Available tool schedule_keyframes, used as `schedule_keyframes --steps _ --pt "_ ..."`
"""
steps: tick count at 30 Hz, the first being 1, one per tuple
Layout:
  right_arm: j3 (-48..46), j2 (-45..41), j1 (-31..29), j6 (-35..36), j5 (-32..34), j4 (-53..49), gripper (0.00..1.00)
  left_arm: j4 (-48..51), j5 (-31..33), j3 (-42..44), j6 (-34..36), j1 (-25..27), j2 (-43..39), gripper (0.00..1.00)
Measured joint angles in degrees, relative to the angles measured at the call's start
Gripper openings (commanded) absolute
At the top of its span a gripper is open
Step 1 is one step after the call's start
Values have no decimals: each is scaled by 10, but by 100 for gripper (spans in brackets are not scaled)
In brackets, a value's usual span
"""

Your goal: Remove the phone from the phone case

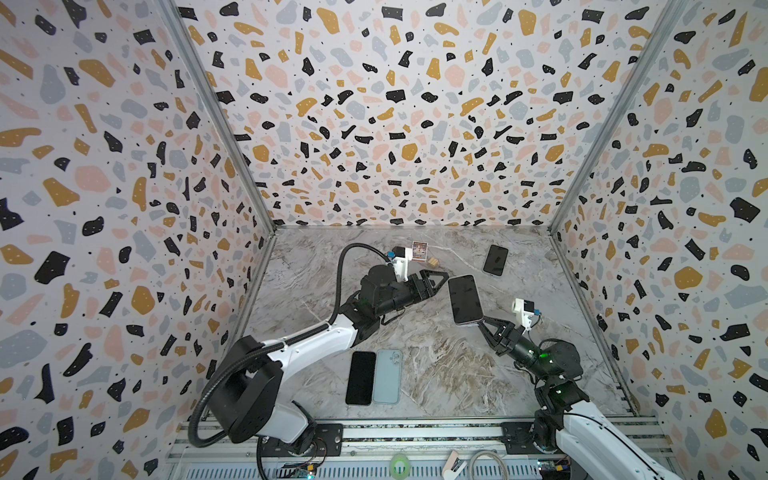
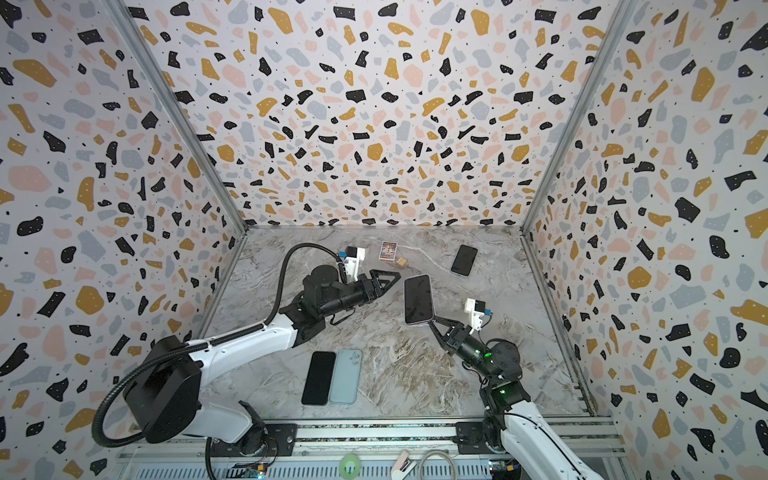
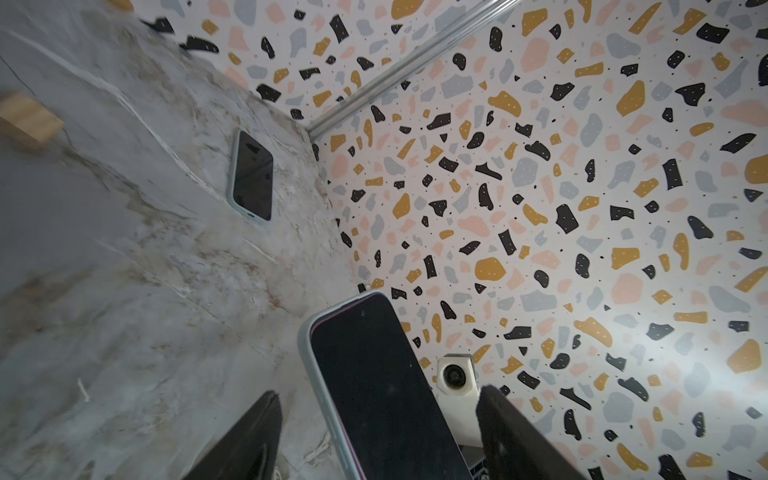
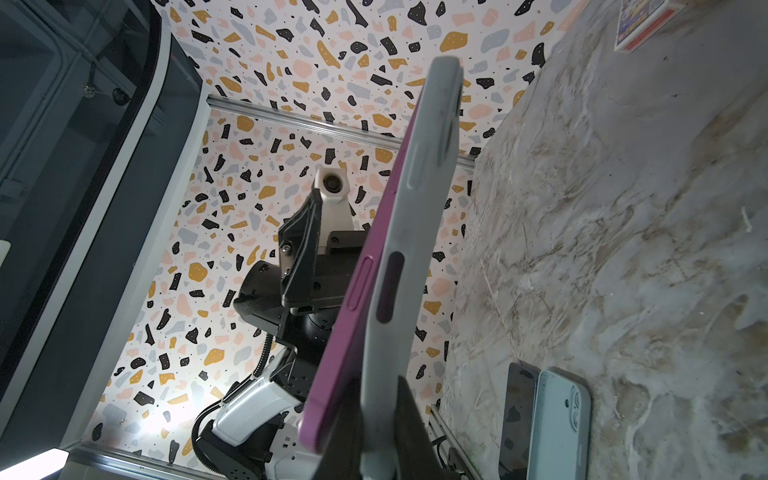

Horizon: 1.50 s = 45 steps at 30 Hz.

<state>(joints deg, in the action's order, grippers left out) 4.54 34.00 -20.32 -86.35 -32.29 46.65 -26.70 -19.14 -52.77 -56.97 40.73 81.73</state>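
My right jaws clamp the case (image 4: 411,232), phone (image 4: 332,374) half out, frame centre. Left jaws apart; next: pinch phone edge, pull.

- We see white walls (image 1: 395,124) speckled black, mustard, pink and grey.
- Our tabletop (image 1: 436,365) is grey marble, brown-veined.
- The phone (image 4: 345,332) shows us a magenta edge, its phone case (image 4: 390,340) pale grey.

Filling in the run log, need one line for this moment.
left gripper: open, beside phone, no grip | right gripper: shut on phone, lower end, aloft | case: on, one phone edge out | task: unfinished
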Motion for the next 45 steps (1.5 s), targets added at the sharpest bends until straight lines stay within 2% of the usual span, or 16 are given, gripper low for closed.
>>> schedule_keyframes --steps 7,12,17,23,28,35,45 --pt "0 -3 0 -2 0 0 0 107 50 -92 153 13 -59 78" --pt "0 -3 0 -2 0 0 0 200 139 -152 332 99 -99 80" --pt "0 -3 0 -2 0 0 0 251 235 -163 481 183 -122 80" --pt "0 -3 0 -2 0 0 0 271 365 -148 646 299 -123 80" --pt "0 -3 0 -2 0 0 0 274 409 -129 759 360 -112 76" --pt "0 -3 0 -2 0 0 0 280 431 -121 844 365 -77 74" --pt "0 -3 0 -2 0 0 0 277 454 -121 889 365 -35 72"
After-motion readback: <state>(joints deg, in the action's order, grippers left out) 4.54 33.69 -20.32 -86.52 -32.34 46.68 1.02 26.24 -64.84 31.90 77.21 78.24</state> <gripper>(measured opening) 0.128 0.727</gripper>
